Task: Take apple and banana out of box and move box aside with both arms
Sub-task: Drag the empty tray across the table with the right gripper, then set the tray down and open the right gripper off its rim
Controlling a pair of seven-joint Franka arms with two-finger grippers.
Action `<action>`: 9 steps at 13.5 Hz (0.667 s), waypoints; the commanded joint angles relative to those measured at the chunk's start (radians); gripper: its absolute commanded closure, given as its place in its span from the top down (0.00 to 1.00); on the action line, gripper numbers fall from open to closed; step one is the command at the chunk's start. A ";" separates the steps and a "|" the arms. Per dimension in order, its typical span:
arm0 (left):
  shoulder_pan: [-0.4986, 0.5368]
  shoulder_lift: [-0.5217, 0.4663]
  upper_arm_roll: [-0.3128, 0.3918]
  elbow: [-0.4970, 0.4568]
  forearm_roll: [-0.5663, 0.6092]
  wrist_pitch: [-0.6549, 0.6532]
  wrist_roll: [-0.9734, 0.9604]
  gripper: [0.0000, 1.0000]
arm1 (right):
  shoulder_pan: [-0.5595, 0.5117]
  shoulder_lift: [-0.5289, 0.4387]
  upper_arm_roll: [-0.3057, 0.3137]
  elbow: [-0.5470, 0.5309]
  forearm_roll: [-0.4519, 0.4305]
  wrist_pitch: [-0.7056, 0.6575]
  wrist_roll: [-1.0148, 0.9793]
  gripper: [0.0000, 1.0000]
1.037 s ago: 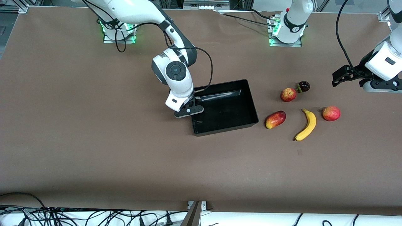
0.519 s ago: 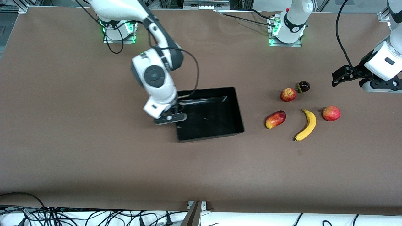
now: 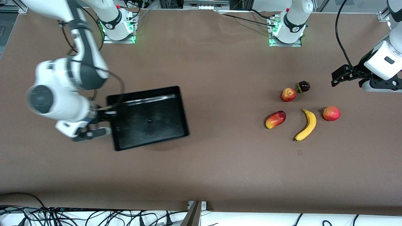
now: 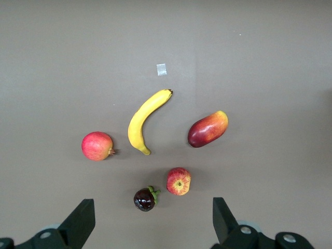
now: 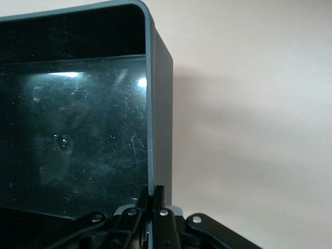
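My right gripper (image 3: pixel 106 115) is shut on the end wall of the black tray (image 3: pixel 147 121), over the table toward the right arm's end. In the right wrist view the fingers (image 5: pixel 154 196) pinch the tray's wall (image 5: pixel 158 119). The yellow banana (image 3: pixel 306 124) and the red apple (image 3: pixel 288 94) lie on the table toward the left arm's end. My left gripper (image 3: pixel 338 77) is open and empty, up in the air beside the fruits. The left wrist view shows the banana (image 4: pixel 145 120) and the apple (image 4: pixel 178 181) below the left gripper (image 4: pixel 151 222).
An oblong red-yellow fruit (image 3: pixel 275 119), a dark purple fruit (image 3: pixel 303 86) and another round red fruit (image 3: pixel 331 113) lie around the banana. A small pale tape mark (image 4: pixel 162 69) is on the brown table cover. Cables hang along the table's near edge.
My right gripper has carried the tray from the middle of the table toward the right arm's end, turning it a little. The left arm and the fruits have not moved.
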 commanded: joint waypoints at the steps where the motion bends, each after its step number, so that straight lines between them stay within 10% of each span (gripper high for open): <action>1: -0.004 0.020 -0.003 0.053 -0.014 -0.059 -0.006 1.00 | -0.132 -0.044 0.021 -0.060 0.065 -0.023 -0.112 0.00; 9: -0.006 0.026 -0.027 0.071 -0.013 -0.077 -0.008 1.00 | -0.264 -0.149 -0.055 -0.464 0.163 0.391 -0.296 0.00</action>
